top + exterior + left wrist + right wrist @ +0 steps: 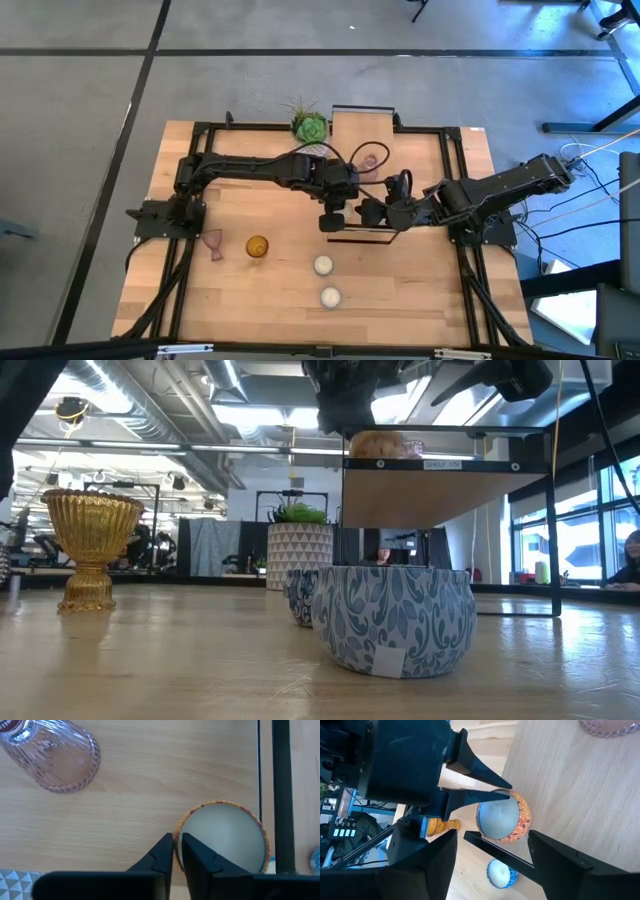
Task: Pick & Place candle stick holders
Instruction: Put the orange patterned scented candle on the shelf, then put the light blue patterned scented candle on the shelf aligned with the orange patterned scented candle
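One pink candle stick holder (213,243) lies on its side at the table's left. The amber one (257,247) (90,545) stands upright on its foot beside it. A second pink holder (55,755) (370,160) lies on the raised shelf's top board (440,495). On that board also stands an orange-patterned candle tin (225,837) (378,443), with my left gripper (177,855) (333,218) shut on its rim. My right gripper (492,840) (372,212) hovers open just right of it, above the shelf's front rail, with nothing between its fingers. My left gripper has the orange tin's rim (178,831) on the side nearest it. One finger (195,857) is inside over the wax and one (161,854) outside, with only a narrow gap between them. The fingers slant down from the table's left. The tin stands upright on the shelf board.
Two blue-and-white candle tins (323,265) (329,296) stand on the table in front of the shelf. A green plant in a white patterned pot (309,126) (298,550) stands at the far edge. The shelf's black frame posts (281,795) rise close beside the orange tin.
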